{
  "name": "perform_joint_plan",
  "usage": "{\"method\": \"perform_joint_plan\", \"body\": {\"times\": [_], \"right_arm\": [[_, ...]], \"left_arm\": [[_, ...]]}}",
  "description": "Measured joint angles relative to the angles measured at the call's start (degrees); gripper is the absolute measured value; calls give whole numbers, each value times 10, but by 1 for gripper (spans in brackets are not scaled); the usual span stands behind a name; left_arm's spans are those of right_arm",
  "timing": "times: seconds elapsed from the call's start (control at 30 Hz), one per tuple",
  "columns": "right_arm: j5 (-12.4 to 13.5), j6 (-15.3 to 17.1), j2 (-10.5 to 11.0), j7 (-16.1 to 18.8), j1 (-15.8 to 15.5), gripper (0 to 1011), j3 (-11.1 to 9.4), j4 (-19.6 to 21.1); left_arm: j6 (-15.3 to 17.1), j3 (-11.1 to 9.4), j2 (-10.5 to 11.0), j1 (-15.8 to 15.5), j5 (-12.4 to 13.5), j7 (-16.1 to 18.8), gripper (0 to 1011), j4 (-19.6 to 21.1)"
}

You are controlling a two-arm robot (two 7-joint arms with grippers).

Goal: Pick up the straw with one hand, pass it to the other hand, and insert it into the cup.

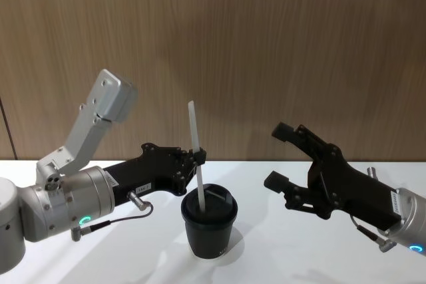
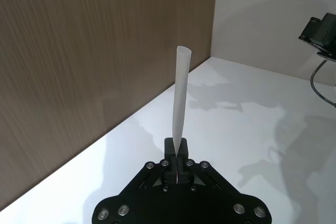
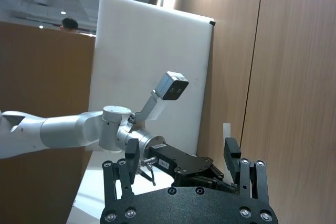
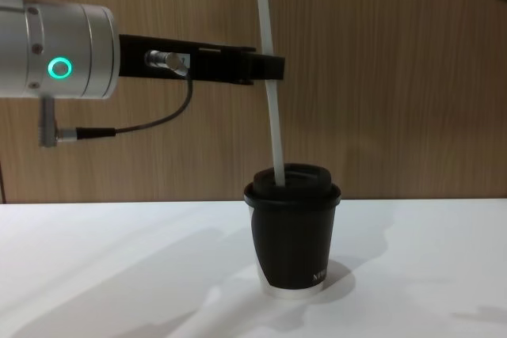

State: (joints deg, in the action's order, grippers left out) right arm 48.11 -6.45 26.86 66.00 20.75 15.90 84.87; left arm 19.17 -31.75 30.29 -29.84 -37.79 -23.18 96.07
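My left gripper (image 1: pixel 198 157), black with a silver wrist and green ring light, is shut on the thin white straw (image 1: pixel 194 131) at about mid-length. The straw stands nearly upright. Its lower end meets the domed lid of the black cup (image 1: pixel 210 231); how deep it goes I cannot tell. From the side, the straw (image 4: pixel 274 128) drops from the left gripper (image 4: pixel 269 69) onto the cup (image 4: pixel 293 235). In the left wrist view the gripper (image 2: pixel 177 156) pinches the straw (image 2: pixel 180 98). My right gripper (image 1: pixel 278 155) hovers open to the right of the cup, holding nothing, as its own view (image 3: pixel 181 153) confirms.
The cup stands on a white table (image 1: pixel 299 251) that runs back to a wood-panel wall (image 1: pixel 266 44). The left arm's grey elbow link (image 1: pixel 100 111) rises at the left. A thin dark cable (image 4: pixel 142 126) hangs under the left wrist.
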Motion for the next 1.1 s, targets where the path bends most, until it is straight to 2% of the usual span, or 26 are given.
{"method": "perform_joint_plan", "body": {"times": [0.2,0.37,0.4,0.47,0.67,0.7,0.77,0.8,0.9,0.93,1.1], "right_arm": [[0,0,0,0,0,1001,0,0],[0,0,0,0,0,1001,0,0],[0,0,0,0,0,1001,0,0],[0,0,0,0,0,1001,0,0],[0,0,0,0,0,1001,0,0],[0,0,0,0,0,1001,0,0],[0,0,0,0,0,1001,0,0],[0,0,0,0,0,1001,0,0],[0,0,0,0,0,1001,0,0],[0,0,0,0,0,1001,0,0],[0,0,0,-1,0,1001,0,0]], "left_arm": [[1,1,-3,1,1,0,19,-3],[2,1,-4,1,2,1,141,-5],[2,1,-4,1,2,1,141,-5],[2,1,-5,1,2,1,227,-6],[2,2,-6,1,2,1,390,-7],[3,2,-6,1,2,1,453,-7],[3,2,-6,1,2,1,493,-7],[3,2,-6,1,3,1,552,-7],[3,2,-6,1,3,1,614,-8],[3,2,-6,1,3,1,675,-8],[3,2,-6,2,3,1,815,-8]]}}
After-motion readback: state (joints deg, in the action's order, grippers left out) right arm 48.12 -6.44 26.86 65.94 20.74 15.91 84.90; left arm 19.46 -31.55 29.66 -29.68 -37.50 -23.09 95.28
